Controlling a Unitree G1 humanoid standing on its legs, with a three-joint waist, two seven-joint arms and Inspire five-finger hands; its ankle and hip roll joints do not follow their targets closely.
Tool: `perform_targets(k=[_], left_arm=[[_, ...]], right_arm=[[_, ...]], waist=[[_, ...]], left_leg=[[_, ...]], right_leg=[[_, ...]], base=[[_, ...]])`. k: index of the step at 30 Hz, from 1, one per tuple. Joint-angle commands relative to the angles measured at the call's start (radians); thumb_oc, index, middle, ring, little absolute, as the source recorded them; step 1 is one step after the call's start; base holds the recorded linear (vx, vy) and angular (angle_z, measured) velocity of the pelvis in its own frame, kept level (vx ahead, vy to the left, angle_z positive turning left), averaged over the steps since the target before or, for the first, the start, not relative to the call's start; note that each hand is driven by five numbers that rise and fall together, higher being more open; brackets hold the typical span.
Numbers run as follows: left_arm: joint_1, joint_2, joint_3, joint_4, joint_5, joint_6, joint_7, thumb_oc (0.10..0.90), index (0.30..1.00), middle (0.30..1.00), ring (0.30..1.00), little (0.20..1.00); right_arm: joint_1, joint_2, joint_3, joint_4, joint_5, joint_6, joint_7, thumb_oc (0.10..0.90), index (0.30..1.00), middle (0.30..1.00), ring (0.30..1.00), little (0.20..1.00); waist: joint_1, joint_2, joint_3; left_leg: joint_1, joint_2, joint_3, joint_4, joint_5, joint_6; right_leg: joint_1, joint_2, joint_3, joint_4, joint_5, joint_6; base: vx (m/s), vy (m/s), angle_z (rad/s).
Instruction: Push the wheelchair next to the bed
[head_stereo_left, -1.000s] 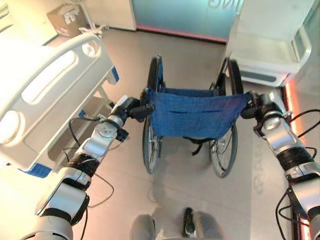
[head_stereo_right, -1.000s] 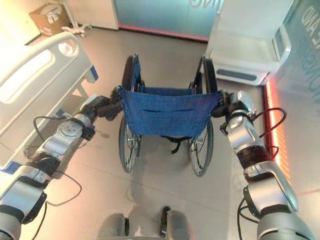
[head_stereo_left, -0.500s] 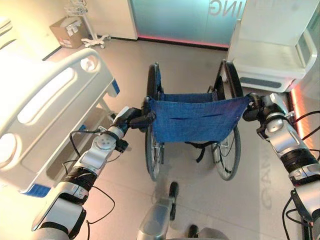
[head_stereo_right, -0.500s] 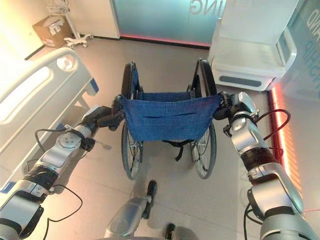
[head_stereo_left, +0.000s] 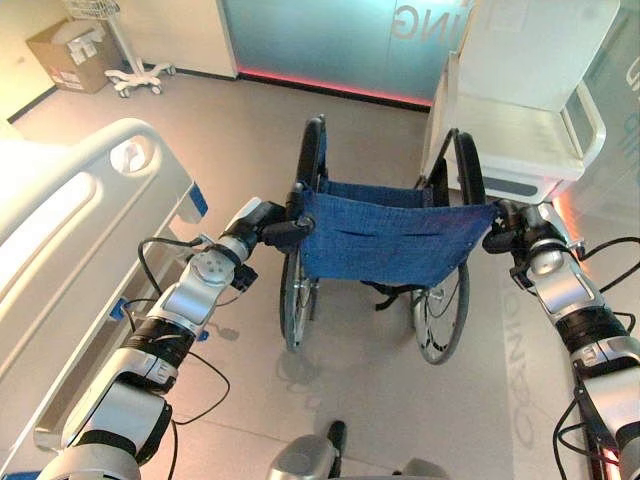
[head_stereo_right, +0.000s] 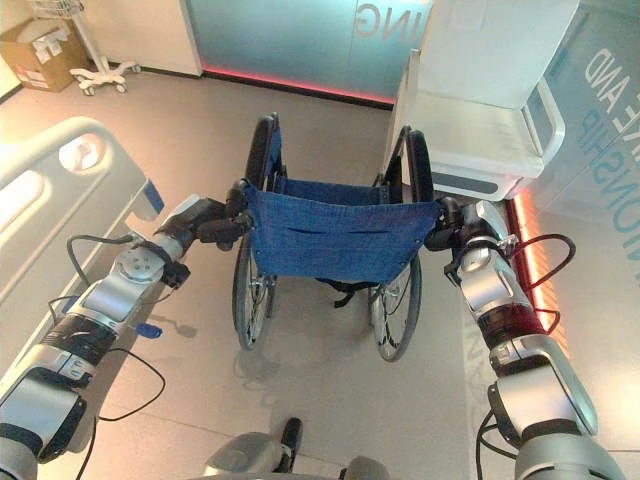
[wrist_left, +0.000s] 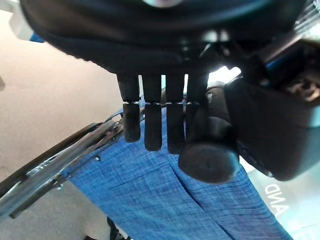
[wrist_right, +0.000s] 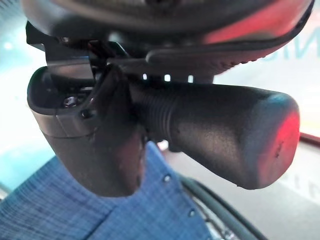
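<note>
The wheelchair (head_stereo_left: 385, 235) has a blue cloth back and black wheels and stands in the middle of the floor, facing away from me. My left hand (head_stereo_left: 262, 225) is shut on its left push handle (wrist_left: 207, 160), fingers (wrist_left: 152, 120) curled beside the black grip. On the other side, my right hand (head_stereo_left: 510, 228) is shut on the right push handle (wrist_right: 225, 142), the thumb (wrist_right: 95, 150) wrapped against it. The white bed (head_stereo_left: 60, 230) with its moulded end panel runs along the left, a short gap from the wheelchair's left wheel.
A white cabinet-like unit (head_stereo_left: 530, 110) stands just ahead of the wheelchair's right wheel. A teal glass wall (head_stereo_left: 320, 40) closes the far side. A cardboard box (head_stereo_left: 68, 55) and a wheeled stand base (head_stereo_left: 135, 75) sit at the far left.
The view has shifted as I step. The wheelchair has rolled forward, closer to the white unit and the glass wall. Both hands keep hold of the handles.
</note>
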Motion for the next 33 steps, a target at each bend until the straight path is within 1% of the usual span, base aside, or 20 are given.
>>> perform_targets(k=[1, 3, 5, 9, 10, 12, 13, 14, 15, 18, 20, 21, 23, 24, 25, 26, 27, 29, 30, 33], left_arm=[[0.014, 0.112, 0.012, 0.034, 0.108, -0.011, 0.018, 0.4, 0.3, 0.3, 0.3, 0.3], [-0.001, 0.108, 0.008, 0.039, 0.092, -0.009, 0.016, 0.4, 0.3, 0.3, 0.3, 0.3], [0.002, 0.1, 0.019, 0.03, 0.078, 0.007, 0.007, 0.4, 0.3, 0.3, 0.3, 0.3], [0.021, 0.089, 0.042, 0.016, 0.08, 0.033, -0.023, 0.4, 0.3, 0.3, 0.3, 0.3], [0.028, 0.088, 0.044, 0.021, 0.064, 0.055, -0.019, 0.4, 0.3, 0.3, 0.3, 0.3], [0.044, 0.087, 0.046, 0.02, 0.057, 0.072, -0.011, 0.4, 0.3, 0.3, 0.3, 0.3], [0.061, 0.085, 0.05, 0.016, 0.058, 0.077, -0.005, 0.4, 0.3, 0.3, 0.3, 0.3], [0.086, 0.074, 0.053, 0.017, 0.063, 0.077, 0.001, 0.4, 0.3, 0.3, 0.3, 0.3], [0.09, 0.072, 0.053, 0.018, 0.062, 0.077, 0.003, 0.4, 0.3, 0.3, 0.3, 0.3], [0.12, 0.049, 0.044, 0.019, 0.067, 0.056, 0.018, 0.4, 0.3, 0.3, 0.3, 0.3], [0.117, 0.035, 0.033, 0.024, 0.072, 0.05, 0.019, 0.4, 0.3, 0.3, 0.3, 0.3], [0.117, 0.024, 0.031, 0.026, 0.087, 0.042, 0.012, 0.4, 0.3, 0.3, 0.3, 0.3], [0.132, 0.017, 0.032, 0.019, 0.108, 0.027, 0.014, 0.4, 0.3, 0.3, 0.3, 0.3], [0.136, 0.014, 0.036, 0.016, 0.116, 0.022, 0.011, 0.4, 0.3, 0.3, 0.3, 0.3], [0.146, 0.018, 0.04, 0.009, 0.119, 0.01, 0.005, 0.4, 0.3, 0.3, 0.3, 0.3], [0.148, 0.019, 0.04, 0.008, 0.119, 0.009, 0.005, 0.4, 0.3, 0.3, 0.3, 0.3], [0.169, 0.027, 0.054, 0.0, 0.12, 0.002, 0.005, 0.4, 0.3, 0.3, 0.3, 0.3], [0.204, 0.036, 0.077, -0.018, 0.127, -0.002, 0.007, 0.4, 0.3, 0.3, 0.3, 0.3], [0.227, 0.04, 0.098, -0.03, 0.133, -0.002, 0.005, 0.4, 0.3, 0.3, 0.3, 0.3], [0.264, 0.051, 0.133, -0.063, 0.142, -0.002, -0.003, 0.4, 0.3, 0.3, 0.3, 0.3]], right_arm=[[-0.025, -0.036, 0.145, -0.067, -0.065, -0.122, 0.124, 0.4, 0.3, 0.3, 0.3, 0.3], [-0.041, -0.048, 0.139, -0.085, -0.075, -0.101, 0.144, 0.4, 0.3, 0.3, 0.3, 0.3], [-0.049, -0.061, 0.13, -0.097, -0.089, -0.088, 0.173, 0.4, 0.3, 0.3, 0.3, 0.3], [-0.06, -0.088, 0.12, -0.104, -0.089, -0.094, 0.211, 0.4, 0.3, 0.3, 0.3, 0.3], [-0.06, -0.089, 0.122, -0.117, -0.088, -0.094, 0.23, 0.4, 0.3, 0.3, 0.3, 0.3], [-0.051, -0.083, 0.124, -0.134, -0.089, -0.095, 0.238, 0.4, 0.3, 0.3, 0.3, 0.3], [-0.043, -0.085, 0.125, -0.142, -0.085, -0.098, 0.242, 0.4, 0.3, 0.3, 0.3, 0.3], [-0.029, -0.088, 0.128, -0.152, -0.087, -0.104, 0.245, 0.4, 0.3, 0.3, 0.3, 0.3], [-0.025, -0.088, 0.129, -0.154, -0.09, -0.106, 0.245, 0.4, 0.3, 0.3, 0.3, 0.3], [0.008, -0.097, 0.129, -0.162, -0.118, -0.124, 0.236, 0.4, 0.3, 0.3, 0.3, 0.3], [0.019, -0.097, 0.133, -0.159, -0.121, -0.125, 0.218, 0.4, 0.3, 0.3, 0.3, 0.3], [0.024, -0.091, 0.137, -0.15, -0.123, -0.121, 0.205, 0.4, 0.3, 0.3, 0.3, 0.3], [0.013, -0.063, 0.153, -0.128, -0.136, -0.121, 0.187, 0.4, 0.3, 0.3, 0.3, 0.3], [0.008, -0.053, 0.157, -0.122, -0.143, -0.118, 0.181, 0.4, 0.3, 0.3, 0.3, 0.3], [0.003, -0.032, 0.162, -0.115, -0.152, -0.107, 0.173, 0.4, 0.3, 0.3, 0.3, 0.3], [0.003, -0.03, 0.162, -0.114, -0.152, -0.106, 0.172, 0.4, 0.3, 0.3, 0.3, 0.3], [-0.01, -0.019, 0.171, -0.113, -0.144, -0.106, 0.174, 0.4, 0.3, 0.3, 0.3, 0.3], [-0.023, -0.016, 0.179, -0.108, -0.132, -0.121, 0.186, 0.4, 0.3, 0.3, 0.3, 0.3], [-0.031, -0.015, 0.184, -0.106, -0.133, -0.132, 0.197, 0.4, 0.3, 0.3, 0.3, 0.3], [-0.051, -0.023, 0.192, -0.102, -0.141, -0.151, 0.223, 0.4, 0.3, 0.3, 0.3, 0.3]], waist=[[-0.06, -0.087, 0.036], [-0.076, -0.089, 0.037], [-0.082, -0.099, 0.029], [-0.083, -0.12, 0.004], [-0.079, -0.109, -0.002], [-0.078, -0.11, -0.006], [-0.08, -0.107, -0.011], [-0.093, -0.1, -0.026], [-0.096, -0.098, -0.029], [-0.113, -0.096, -0.053], [-0.099, -0.11, -0.041], [-0.079, -0.112, -0.02], [-0.042, -0.101, 0.016], [-0.031, -0.093, 0.027], [0.0, -0.067, 0.044], [0.004, -0.067, 0.048], [0.046, -0.039, 0.049], [0.082, -0.027, 0.044], [0.098, -0.025, 0.04], [0.107, -0.013, 0.025]], left_leg=[[-0.04, -0.02, 0.166, 0.091, -0.128, -0.047], [-0.015, -0.02, 0.133, 0.1, -0.161, -0.048], [0.001, -0.012, 0.117, 0.122, -0.2, -0.055], [0.025, 0.03, 0.085, 0.17, -0.258, -0.077], [0.036, 0.08, 0.092, 0.189, -0.254, -0.092], [0.063, 0.117, 0.106, 0.205, -0.237, -0.108], [0.087, 0.147, 0.112, 0.204, -0.202, -0.124], [0.117, 0.203, 0.119, 0.195, -0.099, -0.145], [0.123, 0.214, 0.123, 0.198, -0.081, -0.148], [0.109, 0.275, 0.177, 0.262, 0.08, -0.183], [0.015, 0.257, 0.205, 0.352, 0.094, -0.17], [-0.059, 0.223, 0.209, 0.375, 0.079, -0.156], [-0.139, 0.141, 0.22, 0.312, 0.061, -0.146], [-0.155, 0.129, 0.239, 0.272, 0.066, -0.15], [-0.225, 0.086, 0.259, 0.186, 0.124, -0.169], [-0.223, 0.082, 0.262, 0.178, 0.126, -0.17], [-0.283, 0.059, 0.244, 0.049, 0.221, -0.193], [-0.299, 0.055, 0.22, -0.05, 0.275, -0.202], [-0.296, 0.056, 0.218, -0.101, 0.278, -0.201], [-0.28, 0.076, 0.248, -0.103, 0.262, -0.193]], right_leg=[[-0.09, -0.16, 0.082, -0.312, 0.471, 0.079], [-0.092, -0.166, 0.106, -0.408, 0.488, 0.095], [-0.082, -0.17, 0.121, -0.421, 0.496, 0.1], [-0.076, -0.146, 0.131, -0.341, 0.461, 0.099], [-0.09, -0.131, 0.105, -0.217, 0.389, 0.085], [-0.098, -0.134, 0.07, -0.175, 0.362, 0.077], [-0.088, -0.134, 0.049, -0.178, 0.354, 0.069], [-0.058, -0.102, 0.032, -0.195, 0.33, 0.04], [-0.051, -0.096, 0.026, -0.199, 0.326, 0.034], [0.014, -0.066, -0.028, -0.238, 0.29, -0.016], [0.078, -0.059, -0.045, -0.258, 0.271, -0.039], [0.123, -0.051, -0.043, -0.263, 0.256, -0.044], [0.188, -0.022, -0.023, -0.275, 0.241, -0.04], [0.212, -0.008, -0.022, -0.284, 0.236, -0.039], [0.266, 0.034, -0.014, -0.305, 0.222, -0.042], [0.274, 0.034, -0.011, -0.307, 0.218, -0.042], [0.325, 0.078, 0.016, -0.326, 0.201, -0.045], [0.363, 0.095, 0.038, -0.334, 0.186, -0.045], [0.378, 0.095, 0.048, -0.333, 0.172, -0.044], [0.381, 0.093, 0.046, -0.311, 0.134, -0.045]], base=[[0.33, -0.156, 0.79], [0.52, -0.226, 1.12], [0.57, -0.292, 0.67], [0.51, -0.403, 0.51], [0.6, -0.472, 0.66], [0.45, -0.314, 0.57], [0.55, -0.381, 0.5], [0.54, -0.376, 0.45], [0.51, -0.361, 0.5], [0.38, -0.288, 0.47], [0.42, -0.362, 0.47], [0.44, -0.301, 0.38], [0.47, -0.232, 0.12], [0.57, -0.173, -0.26], [0.42, -0.103, -0.35], [0.65, -0.103, -0.32], [0.52, -0.046, -0.18], [0.58, -0.006, -0.78], [0.42, 0.049, -1.07], [0.41, 0.166, -0.76]])
